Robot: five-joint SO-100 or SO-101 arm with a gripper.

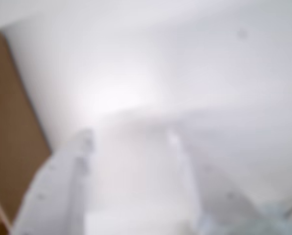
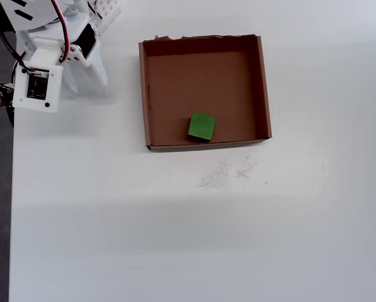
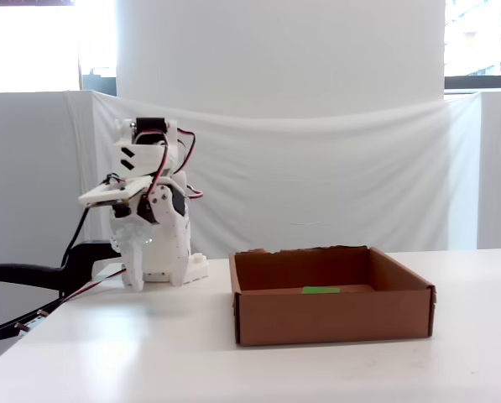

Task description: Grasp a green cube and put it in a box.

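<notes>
Green cube (image 2: 202, 126) sits inside the box (image 2: 263, 88) in your overhead view, on the floor near the lower wall, close to its middle, not touching the side walls. The box's top edge there is ragged. Arm (image 2: 39, 75) is folded at the upper left of the tabletop (image 2: 175, 239), well apart from the box; end effector (image 2: 85, 75) points down the picture, white fingers (image 2: 99, 74) look apart with nothing between them. Faint grey scuff marks (image 2: 228, 171) lie on the tabletop just below the box. Wrist view is badly blurred: you get two pale fingers (image 1: 62, 191) rising from the bottom edge with a clear gap between them, so the end effector (image 1: 131, 137) reads as spread and empty over white tabletop (image 1: 209, 73). A brown surface (image 1: 11, 137) fills the left edge; you can't tell from the blur what it is. No cube in that view. Fixed view, side on: the box (image 3: 330, 319) stands right of centre on the tabletop (image 3: 149, 353), and only a thin green strip of the cube (image 3: 320, 290) shows over the near wall. The arm (image 3: 149, 218) is folded at the left, behind and clear of the box, red wires (image 3: 162, 172) looped on it. End effector state can't be read from this angle. A black clamp (image 3: 40, 277) sticks out past the tabletop's left edge.
</notes>
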